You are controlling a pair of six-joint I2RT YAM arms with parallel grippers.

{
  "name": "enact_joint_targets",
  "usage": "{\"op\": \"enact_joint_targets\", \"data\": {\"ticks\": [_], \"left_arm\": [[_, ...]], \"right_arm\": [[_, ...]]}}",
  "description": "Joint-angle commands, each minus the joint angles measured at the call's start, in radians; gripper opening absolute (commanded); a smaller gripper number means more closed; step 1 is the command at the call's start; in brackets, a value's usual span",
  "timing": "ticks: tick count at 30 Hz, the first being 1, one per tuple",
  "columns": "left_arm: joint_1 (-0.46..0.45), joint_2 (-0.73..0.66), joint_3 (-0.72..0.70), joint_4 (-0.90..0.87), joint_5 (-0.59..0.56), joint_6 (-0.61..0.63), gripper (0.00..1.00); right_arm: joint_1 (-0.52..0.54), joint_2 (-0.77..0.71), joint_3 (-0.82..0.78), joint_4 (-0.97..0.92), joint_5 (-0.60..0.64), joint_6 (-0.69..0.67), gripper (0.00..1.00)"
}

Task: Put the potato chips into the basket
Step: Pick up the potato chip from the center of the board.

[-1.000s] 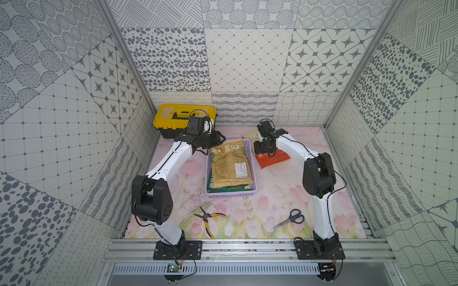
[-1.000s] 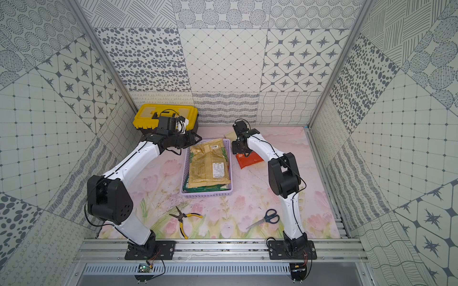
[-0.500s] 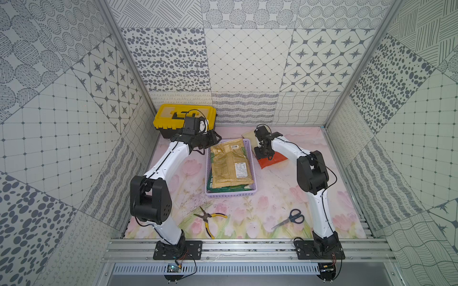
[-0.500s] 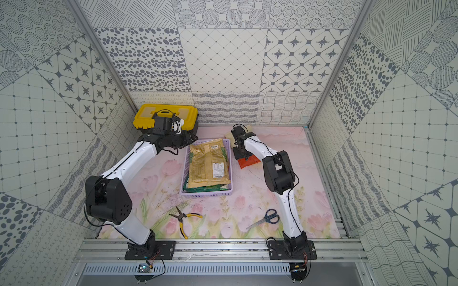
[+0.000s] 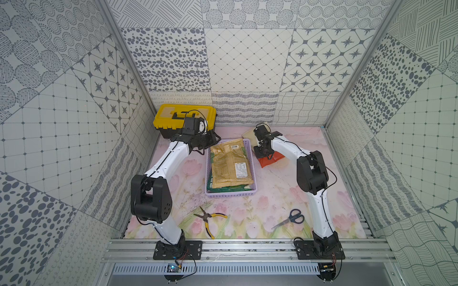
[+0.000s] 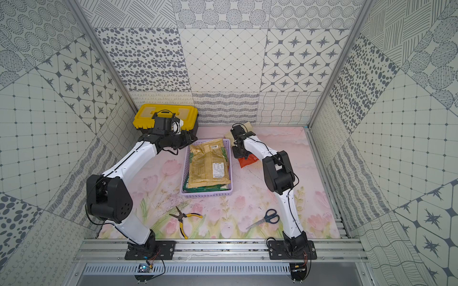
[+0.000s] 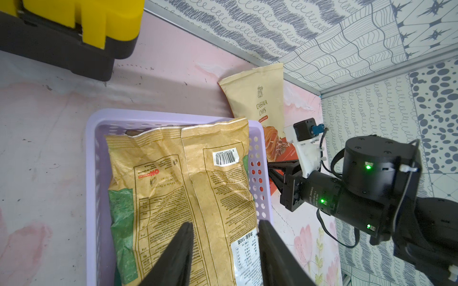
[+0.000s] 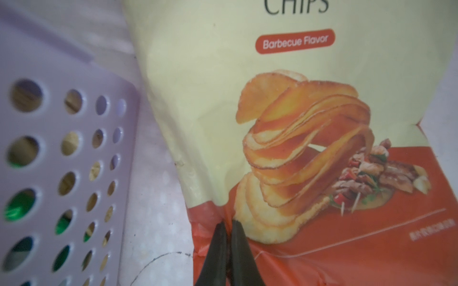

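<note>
- The right hand is clenched on the cassava chips bag, its fingertips nipping a small fold of film in the red band by the left side edge.
- That bag lies flat on the worktop, just beside the basket at its far right corner and outside the rim. Its cream end points at the back wall.
- Handling call: it looks light and air-puffed, with crinkly film. It's probably slippery too, so a thin pinch could slide out on the lift, and the bag will likely droop and swing from that one spot on its side.
- The contents are brittle, so grip a seam or a loose fold, never the belly of the pack.
- I'd say the crimped end seam gives better purchase, since the film there is doubled and stiffer.
- The left hand hangs part-open over the tan-gold bag lying on top in the basket, gripping nothing.
- A green bag peeks out beneath it, so the basket is already stacked. The newcomer would ride on top and might slip off.
</note>
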Motion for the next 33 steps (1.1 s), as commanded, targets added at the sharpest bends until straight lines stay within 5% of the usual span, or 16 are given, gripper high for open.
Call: {"op": "enact_joint_targets", "data": {"ticks": [1, 10, 19, 24, 33], "left_arm": [[0.004, 0.004, 0.001, 0.029, 0.0, 0.0, 0.47], [0.006, -0.001, 0.0, 0.018, -0.015, -0.006, 0.47], [0.007, -0.001, -0.002, 0.02, -0.003, -0.018, 0.47], [0.008, -0.005, -0.001, 0.013, -0.012, -0.014, 0.47], [0.014, -0.015, -0.003, -0.001, -0.051, 0.005, 0.47]], "right_arm": [[-0.011, -0.083, -0.021, -0.02, -0.031, 0.069, 0.0], [-0.091, -0.408, -0.283, 0.07, -0.236, 0.329, 0.0], [-0.113, -0.739, -0.48, 0.19, -0.299, 0.442, 0.0], [-0.096, -0.81, -0.482, 0.222, -0.348, 0.513, 0.0], [0.128, -0.734, -0.446, 0.294, -0.282, 0.574, 0.0]]}}
